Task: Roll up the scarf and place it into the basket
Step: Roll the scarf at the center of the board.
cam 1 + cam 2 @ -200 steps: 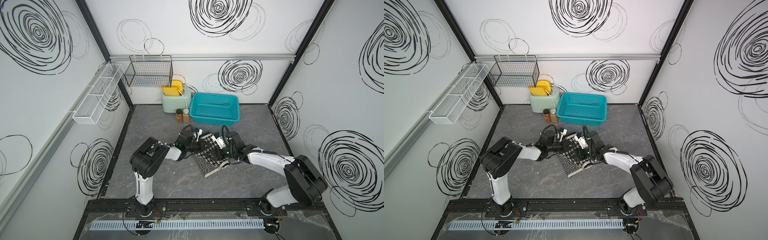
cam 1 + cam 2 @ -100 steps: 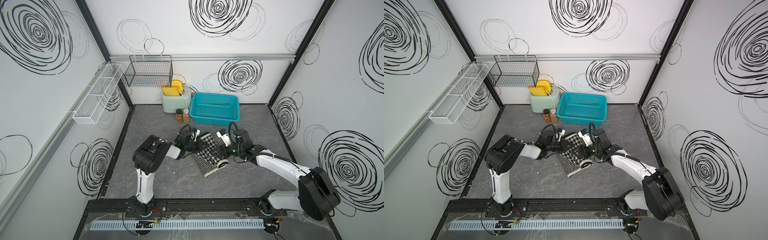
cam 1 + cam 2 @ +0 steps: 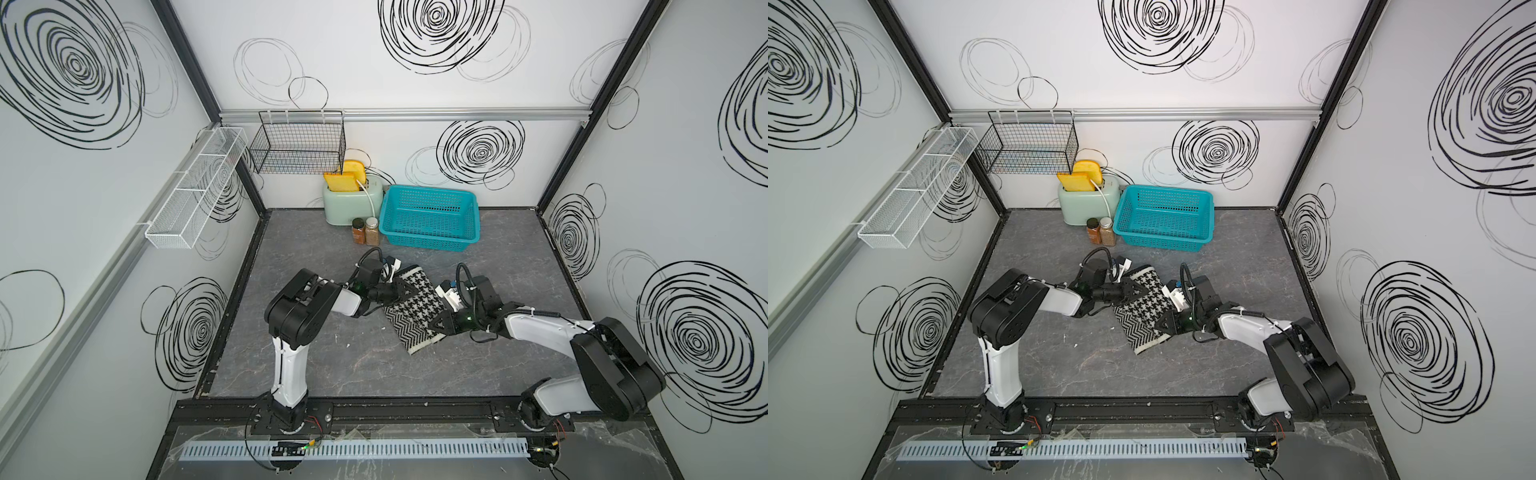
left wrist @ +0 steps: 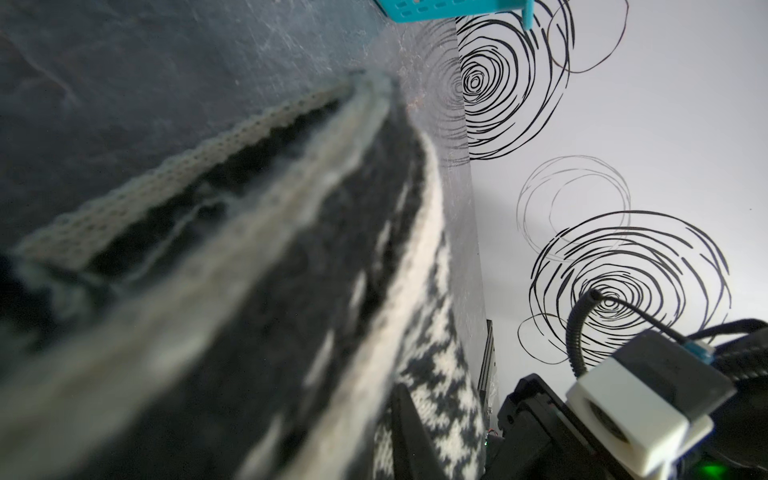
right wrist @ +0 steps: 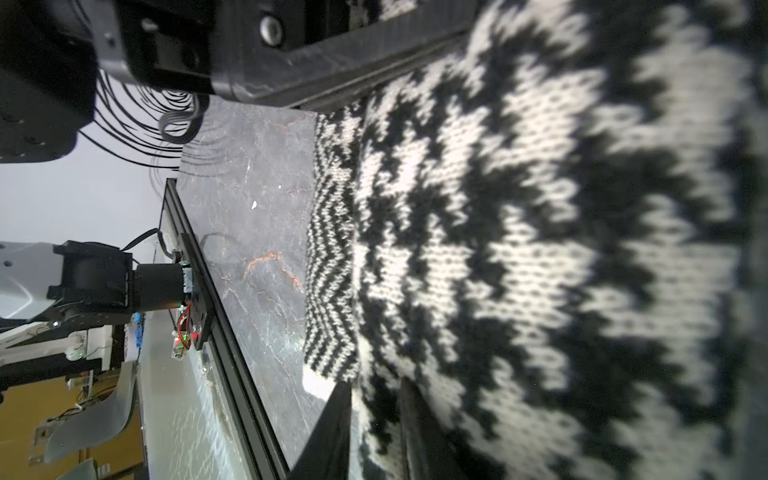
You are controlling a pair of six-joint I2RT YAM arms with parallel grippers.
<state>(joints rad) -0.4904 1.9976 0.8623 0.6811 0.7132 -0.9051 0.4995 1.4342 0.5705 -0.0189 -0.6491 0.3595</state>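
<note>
The scarf (image 3: 415,309) (image 3: 1144,309) lies folded on the grey floor in both top views, houndstooth side up, with a chevron strip at its near end. My left gripper (image 3: 401,291) (image 3: 1133,291) is shut on the scarf's left edge; in the left wrist view the cloth (image 4: 249,311) fills much of the frame and only one finger (image 4: 405,436) shows. My right gripper (image 3: 440,324) (image 3: 1165,325) (image 5: 374,403) is shut on the scarf's near right edge, with knit (image 5: 540,249) between its two dark fingers. The turquoise basket (image 3: 428,246) (image 3: 1160,245) stands empty behind the scarf.
A mint toaster (image 3: 351,205) with yellow toast stands left of the basket, with two spice jars (image 3: 365,231) in front of it. A black wire basket (image 3: 299,149) hangs on the back wall. A white mesh rack (image 3: 195,195) hangs on the left wall.
The scarf stayed flat with the houndstooth fold on top. My right gripper drew back from over the scarf to its near right edge and closed there. The left gripper stayed shut.
</note>
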